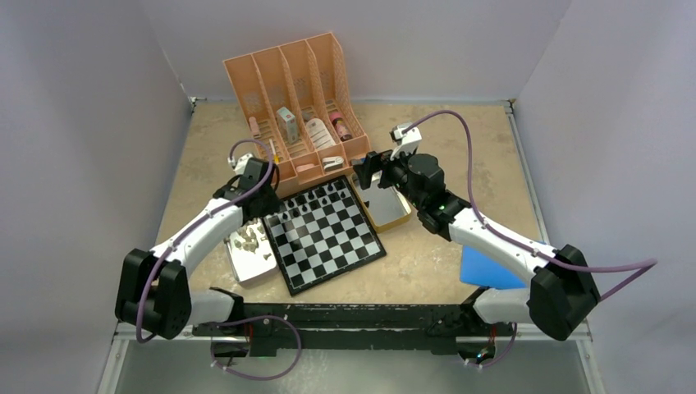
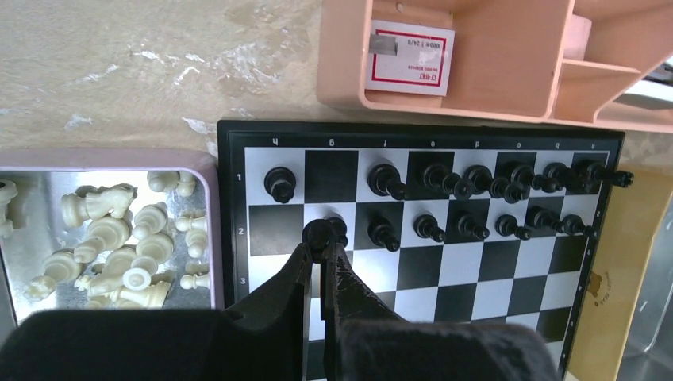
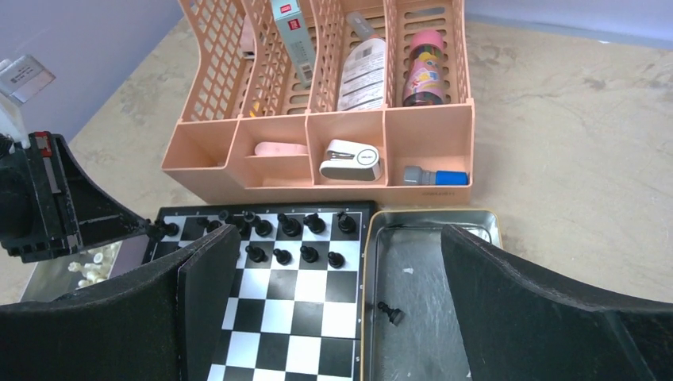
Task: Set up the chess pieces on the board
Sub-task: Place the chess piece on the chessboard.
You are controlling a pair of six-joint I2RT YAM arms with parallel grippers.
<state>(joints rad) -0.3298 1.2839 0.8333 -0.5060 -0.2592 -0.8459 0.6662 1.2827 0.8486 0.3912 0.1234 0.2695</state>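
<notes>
One black knight (image 2: 318, 232) is pinched in my left claw (image 2: 321, 251), right claw (image 3: 341, 270) spread; a skewed release could topple neighbouring pawns (image 2: 383, 232).

Quick count for you: one chessboard (image 1: 328, 238) and two tins, a silver tin (image 2: 111, 156) at its 9 o'clock and a gold-rimmed tin (image 3: 413, 270) at its 3 o'clock. I make it sixteen black pieces (image 2: 435, 176): seven on the far rank, seven on the next, one lone piece (image 2: 320, 232) pinched in the left gripper (image 2: 320, 250) and one pawn (image 3: 387, 312) in the gold-rimmed tin. The pale pieces (image 2: 119, 246) are well over a dozen, too jumbled to count. One peach organizer (image 1: 295, 74) at 12 o'clock has four slots. One blue sheet (image 1: 484, 271) at 4 o'clock.
</notes>
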